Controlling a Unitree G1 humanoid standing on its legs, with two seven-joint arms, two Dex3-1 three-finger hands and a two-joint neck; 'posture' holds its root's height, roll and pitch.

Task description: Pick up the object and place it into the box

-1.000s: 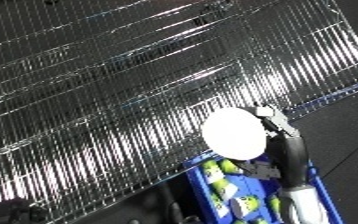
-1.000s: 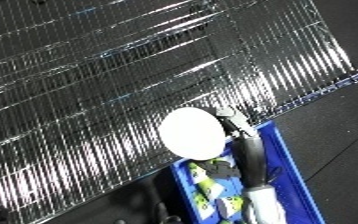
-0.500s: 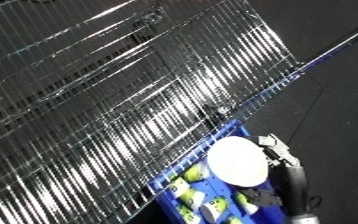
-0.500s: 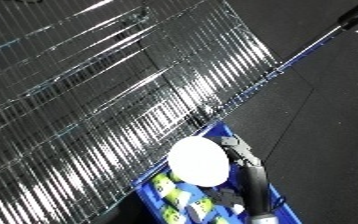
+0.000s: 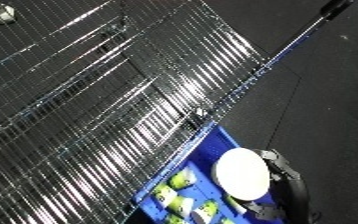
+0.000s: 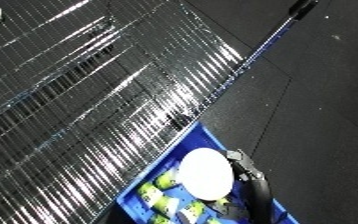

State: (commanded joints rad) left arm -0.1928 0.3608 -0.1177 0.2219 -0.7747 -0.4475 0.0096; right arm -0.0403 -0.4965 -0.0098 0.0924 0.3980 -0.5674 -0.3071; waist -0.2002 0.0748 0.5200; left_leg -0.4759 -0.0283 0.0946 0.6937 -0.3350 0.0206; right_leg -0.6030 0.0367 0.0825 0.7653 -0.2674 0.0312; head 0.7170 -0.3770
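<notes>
Most of both views is taken by a shiny wire-mesh surface (image 5: pixel 95 100) running diagonally, with dark floor (image 6: pixel 326 90) to its right. Beside the mesh edge sits a blue bin (image 6: pixel 171 157) holding yellow-green items (image 5: pixel 181 181). The right hand (image 5: pixel 280 172) is curled round a white round object (image 5: pixel 243 172), held over the bin.

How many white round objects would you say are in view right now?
1: the white round object is held by the right hand over the blue bin. It covers part of the bin, so another may be hidden.
</notes>
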